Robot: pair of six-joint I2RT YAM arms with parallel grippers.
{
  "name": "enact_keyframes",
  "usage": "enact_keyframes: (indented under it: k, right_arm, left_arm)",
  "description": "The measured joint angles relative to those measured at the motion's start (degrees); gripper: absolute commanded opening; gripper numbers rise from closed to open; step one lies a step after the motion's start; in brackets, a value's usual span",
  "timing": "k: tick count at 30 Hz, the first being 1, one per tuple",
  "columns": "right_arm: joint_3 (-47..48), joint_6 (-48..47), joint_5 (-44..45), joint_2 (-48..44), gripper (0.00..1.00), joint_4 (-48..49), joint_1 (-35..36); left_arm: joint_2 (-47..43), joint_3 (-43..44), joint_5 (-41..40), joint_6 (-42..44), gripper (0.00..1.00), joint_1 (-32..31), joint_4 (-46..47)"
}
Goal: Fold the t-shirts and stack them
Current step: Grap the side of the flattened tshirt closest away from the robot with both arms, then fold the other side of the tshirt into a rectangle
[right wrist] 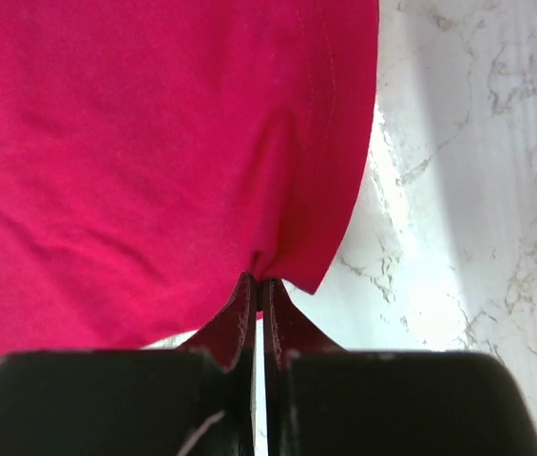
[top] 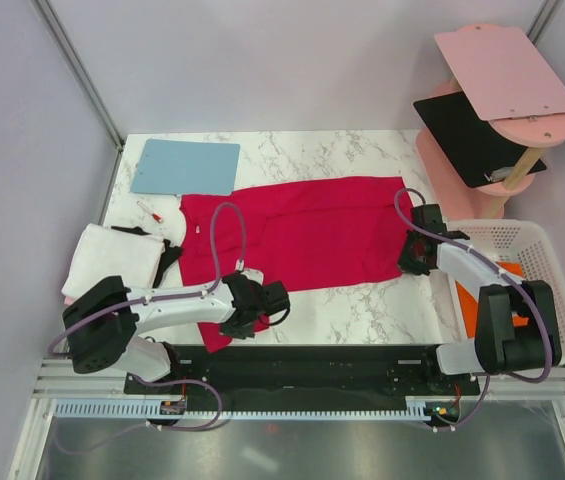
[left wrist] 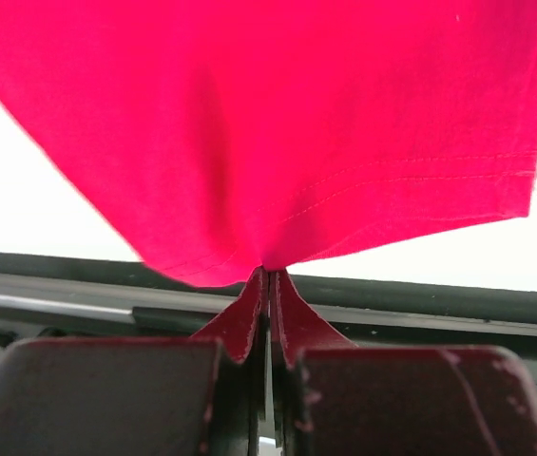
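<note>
While the left tool clamps the near hem of the crimson t-shirt, the right tool clamps its right corner; the shirt lies spread on the tabletop. At right, a white basket holds an orange t-shirt.

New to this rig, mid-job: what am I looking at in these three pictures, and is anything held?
Two robot arms stand at the near edge of a white marble table. The wide picture looks down from above and behind them; the other two come from a camera on each wrist. A crimson red t-shirt lies spread out. The left claw is shut on its near hem, the right claw on a corner at its right end. A flat light-blue board, folded white cloth and a white plastic basket lie beside it.
</note>
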Motion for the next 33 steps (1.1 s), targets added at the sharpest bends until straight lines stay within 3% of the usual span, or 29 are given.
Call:
enact_keyframes:
  k: [14,21,33]
  right_arm:
    - [5.75,-0.87,-0.55,-4.85,0.00,-3.87,0.02]
    - [10.45,-1.03,-0.42,-0.57,0.00,-3.26,0.02]
    - [17.35,-1.64,1.07,13.29,0.00,0.11,-0.35]
  left_arm:
    - [1.18,16.31,-10.51,-1.62,0.02,3.54,-11.89]
    - [1.66,22.25,-14.53,1.29,0.02,11.41,-13.40]
    - [9.73,32.37,-19.10,13.64,0.02,22.01,-9.73]
